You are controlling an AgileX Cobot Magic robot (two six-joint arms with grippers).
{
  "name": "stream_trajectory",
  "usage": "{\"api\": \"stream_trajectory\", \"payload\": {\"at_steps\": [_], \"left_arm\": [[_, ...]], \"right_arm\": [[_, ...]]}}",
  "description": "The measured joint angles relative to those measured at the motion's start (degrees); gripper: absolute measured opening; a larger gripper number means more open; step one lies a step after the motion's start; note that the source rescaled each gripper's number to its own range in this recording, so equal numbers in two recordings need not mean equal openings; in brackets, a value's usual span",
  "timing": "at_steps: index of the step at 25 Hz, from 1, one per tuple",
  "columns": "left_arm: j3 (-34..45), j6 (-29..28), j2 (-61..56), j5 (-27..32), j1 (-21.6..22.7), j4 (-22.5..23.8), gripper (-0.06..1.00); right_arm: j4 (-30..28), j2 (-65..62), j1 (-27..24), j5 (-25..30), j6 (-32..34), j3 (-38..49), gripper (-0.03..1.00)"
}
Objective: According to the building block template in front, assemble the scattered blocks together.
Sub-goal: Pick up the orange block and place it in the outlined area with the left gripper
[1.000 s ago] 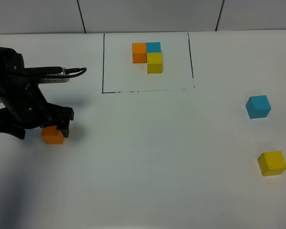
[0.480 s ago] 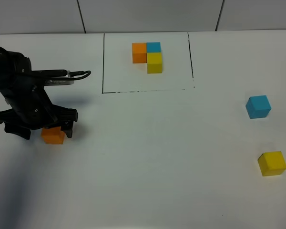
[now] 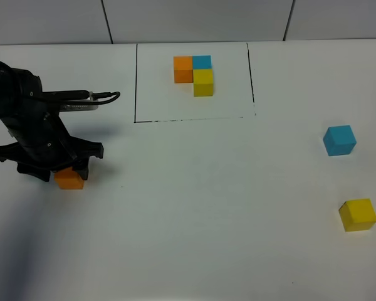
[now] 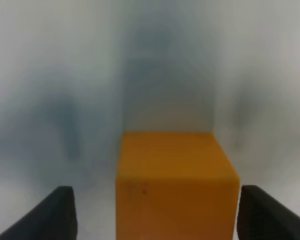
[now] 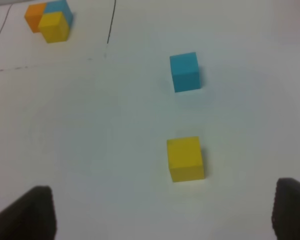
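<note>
The building block template (image 3: 194,74) is a thin black rectangle at the back with orange, blue and yellow cubes touching in an L. Of the scattered blocks, the orange block (image 3: 69,180) lies at the left, the blue block (image 3: 339,140) and yellow block (image 3: 358,214) at the right. My left gripper (image 3: 67,172) is down over the orange block (image 4: 177,185), which sits between its fingers. One finger (image 4: 262,215) is at the block's side; a narrow gap shows at the other finger (image 4: 57,215). My right gripper (image 5: 165,215) stands open, short of the yellow block (image 5: 185,158).
The table is a plain white surface. Grey wall panels run along its far edge. The blue block (image 5: 185,72) and the template cubes (image 5: 47,20) lie beyond the yellow one in the right wrist view.
My left gripper's jaws have narrowed around the orange block and the arm has shifted slightly right. The block has stayed in place. The right side is unchanged.
</note>
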Motion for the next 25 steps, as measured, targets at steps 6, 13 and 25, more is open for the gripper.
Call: {"api": "stream_trajectory", "payload": {"at_steps": [6, 13, 25], "left_arm": [[0.0, -0.14, 0.0, -0.41, 0.0, -0.12, 0.0], [-0.27, 3.72, 0.0, 0.32, 0.0, 0.0, 0.0], [-12.26, 24.64, 0.07, 6.27, -3.98, -0.6, 0.0]], "right_arm": [[0.0, 0.0, 0.0, 0.0, 0.0, 0.0, 0.75], [0.0, 0.0, 0.0, 0.0, 0.0, 0.0, 0.75], [0.0, 0.0, 0.0, 0.0, 0.0, 0.0, 0.75]]}}
